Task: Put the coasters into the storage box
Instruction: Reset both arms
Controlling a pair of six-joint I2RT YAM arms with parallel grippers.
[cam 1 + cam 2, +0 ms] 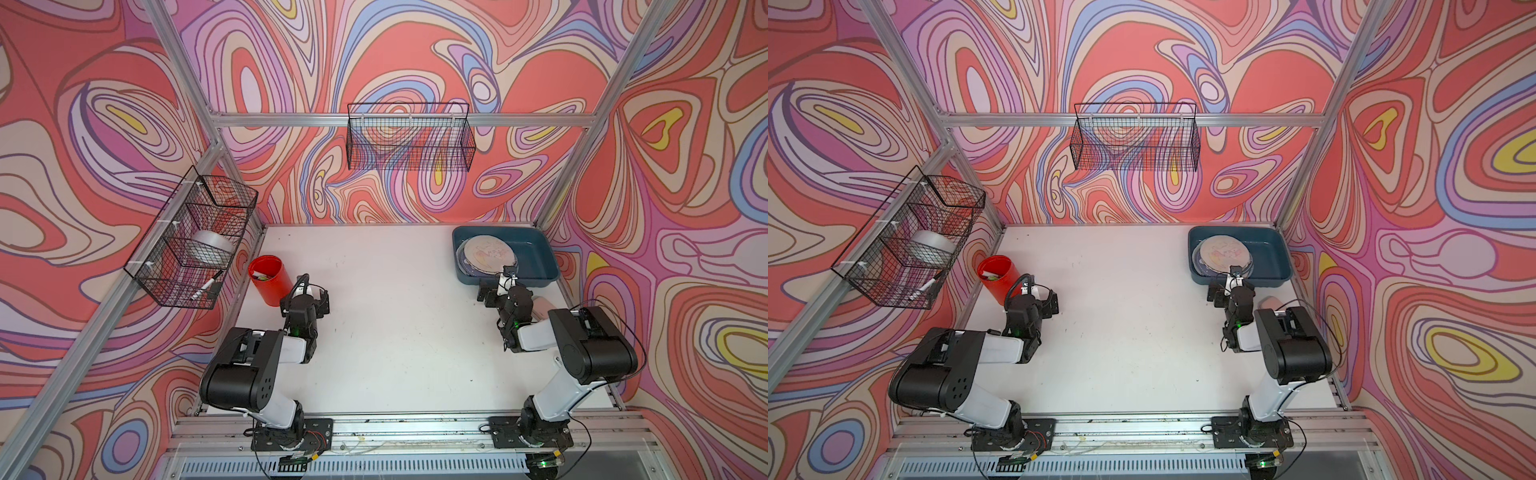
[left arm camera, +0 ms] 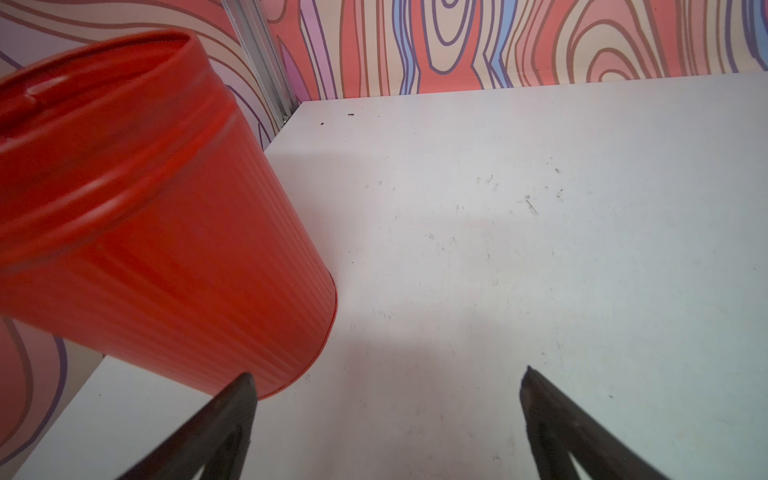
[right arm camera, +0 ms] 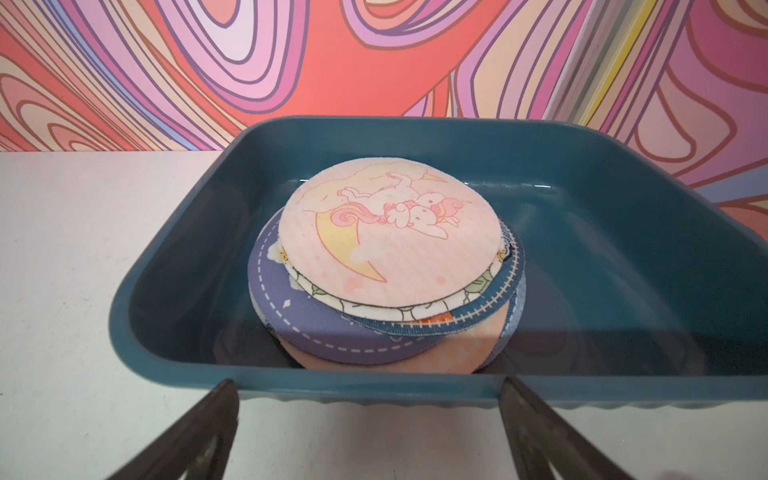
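Note:
The storage box (image 1: 536,249) (image 1: 1271,249) is a dark teal tray at the back right of the white table. Several coasters (image 1: 486,254) (image 1: 1223,251) lie stacked inside it. The top one (image 3: 386,232) is pale pink with a unicorn on a moon, and blue and beige ones lie under it. My right gripper (image 1: 505,281) (image 3: 368,380) hangs open and empty just in front of the box's near rim (image 3: 374,392). My left gripper (image 1: 304,291) (image 2: 388,372) is open and empty over bare table beside the red cup.
A red ribbed cup (image 1: 268,278) (image 2: 145,228) stands at the left, close to one left fingertip (image 2: 239,395). Two black wire baskets (image 1: 409,137) (image 1: 193,237) hang on the walls. A pale pink thing (image 1: 542,307) lies partly hidden by the right forearm.

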